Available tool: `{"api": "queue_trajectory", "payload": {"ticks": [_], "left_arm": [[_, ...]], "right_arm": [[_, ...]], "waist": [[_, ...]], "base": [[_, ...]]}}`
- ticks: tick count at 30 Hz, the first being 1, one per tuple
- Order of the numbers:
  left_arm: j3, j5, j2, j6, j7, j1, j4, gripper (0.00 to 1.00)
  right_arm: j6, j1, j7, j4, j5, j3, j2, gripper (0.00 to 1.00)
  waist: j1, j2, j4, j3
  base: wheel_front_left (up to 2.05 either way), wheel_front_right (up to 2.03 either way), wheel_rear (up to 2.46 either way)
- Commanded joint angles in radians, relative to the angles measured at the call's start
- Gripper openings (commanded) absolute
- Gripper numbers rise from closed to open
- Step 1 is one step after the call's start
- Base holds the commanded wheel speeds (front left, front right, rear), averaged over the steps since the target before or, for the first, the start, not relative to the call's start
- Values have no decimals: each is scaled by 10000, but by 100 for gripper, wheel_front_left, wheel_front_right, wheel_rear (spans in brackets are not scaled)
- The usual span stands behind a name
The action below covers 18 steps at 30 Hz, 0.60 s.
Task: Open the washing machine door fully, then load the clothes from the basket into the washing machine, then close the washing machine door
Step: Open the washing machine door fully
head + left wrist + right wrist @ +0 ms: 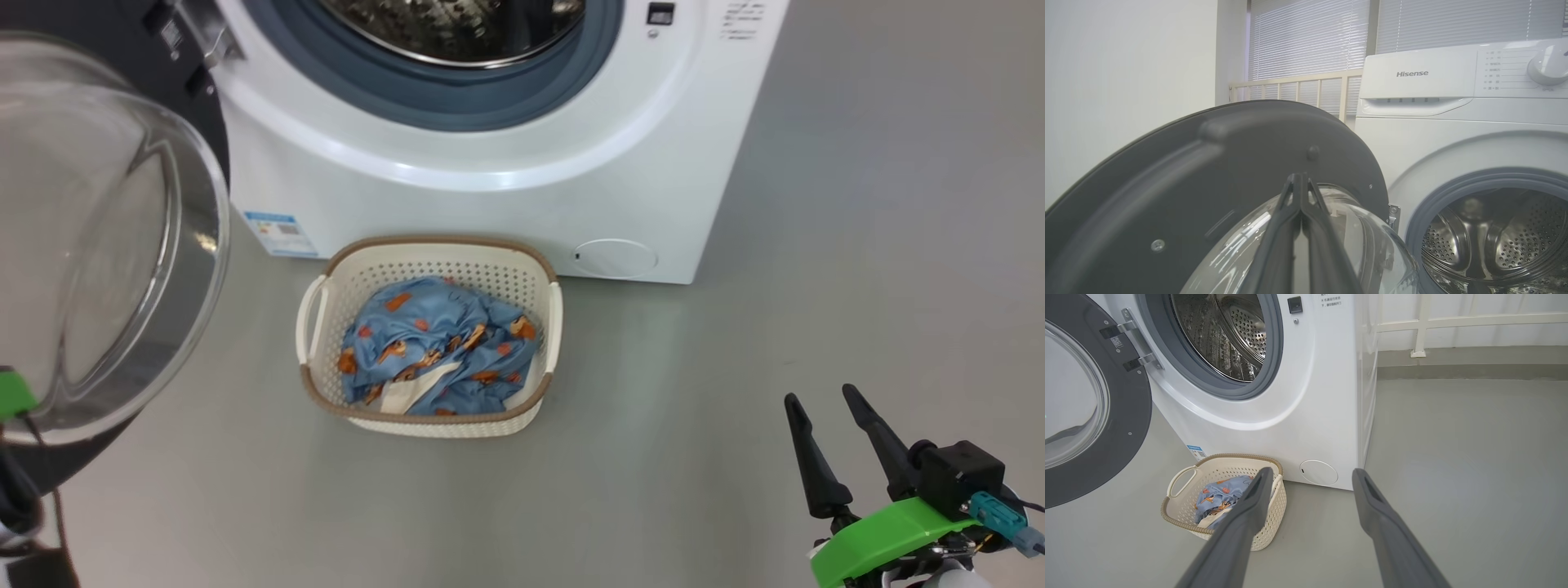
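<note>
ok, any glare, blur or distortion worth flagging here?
Head view: bright streaks on the washing machine door glass, rest sharp. Left wrist view: left gripper soft, close to lens. Right wrist view: wide-angle tilts the washing machine side edge; right gripper fingers blurred.

Washing machine [506,188]: smooth, glossy white casing.
Drum [1229,335]: shiny perforated steel.
Gasket [441,102]: matt grey-blue rubber.
Washing machine door [1188,171]: matt dark rim, clear glossy glass bowl.
Basket [445,265]: perforated cream plastic, brown woven-look rim.
Clothes [441,343]: soft, matt printed cloth.
Floor [816,286]: smooth matt grey.
</note>
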Motion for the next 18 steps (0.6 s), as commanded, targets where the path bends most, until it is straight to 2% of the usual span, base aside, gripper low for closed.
{"api": "queue_trajectory", "payload": {"ticks": [1, 3, 5, 6, 7, 8, 9, 10, 11, 12, 18], "left_arm": [[-30, 171, 349, -25, -61, 216, -500, 0], [-446, 173, 341, -3, -61, 473, -799, 0], [-949, 121, 338, 89, -61, 782, -1042, 21], [-1216, 65, 337, 135, -61, 948, -1106, 40], [-1453, 38, 336, 187, -61, 1115, -1153, 48], [-1638, 3, 336, 234, -61, 1267, -1190, 66], [-1638, 3, 336, 234, -61, 1267, -1190, 66], [-1790, -26, 336, 300, -61, 1433, -1218, 76], [-1941, -46, 335, 362, -61, 1617, -1257, 91], [-2086, -119, 335, 433, -61, 1799, -1292, 99], [-2593, -202, 334, 709, -35, 2855, -1450, 100]], "right_arm": [[100, -82, -123, -188, 138, 294, 7, 100], [100, -59, -167, -172, 156, 317, 55, 100], [100, -31, -208, -159, 174, 330, 102, 100], [100, -11, -229, -152, 192, 338, 125, 100], [100, 12, -247, -142, 196, 354, 140, 100], [100, 35, -266, -133, 203, 366, 160, 100], [100, 35, -266, -133, 203, 366, 160, 100], [100, 57, -285, -129, 208, 378, 180, 100], [100, 80, -303, -124, 212, 388, 197, 100], [100, 109, -320, -126, 214, 397, 209, 100], [100, 370, -371, -263, 178, 389, 251, 100]], "waist": [[0, 0, -289, -245], [0, 0, -480, -355], [0, 0, -680, -469], [0, 0, -782, -533], [0, 0, -892, -602], [0, 0, -1008, -674], [0, 0, -1008, -674], [0, 0, -1132, -747], [0, 0, -1259, -824], [0, 0, -1386, -896], [0, 0, -2166, -1238]], "base": [[0, 0, 0], [0, 0, 0], [0, 0, 0], [0, 0, 0], [0, 0, 0], [0, 0, 0], [0, 0, 0], [0, 0, 0], [0, 0, 0], [0, 0, 0], [0, 0, 0]]}}
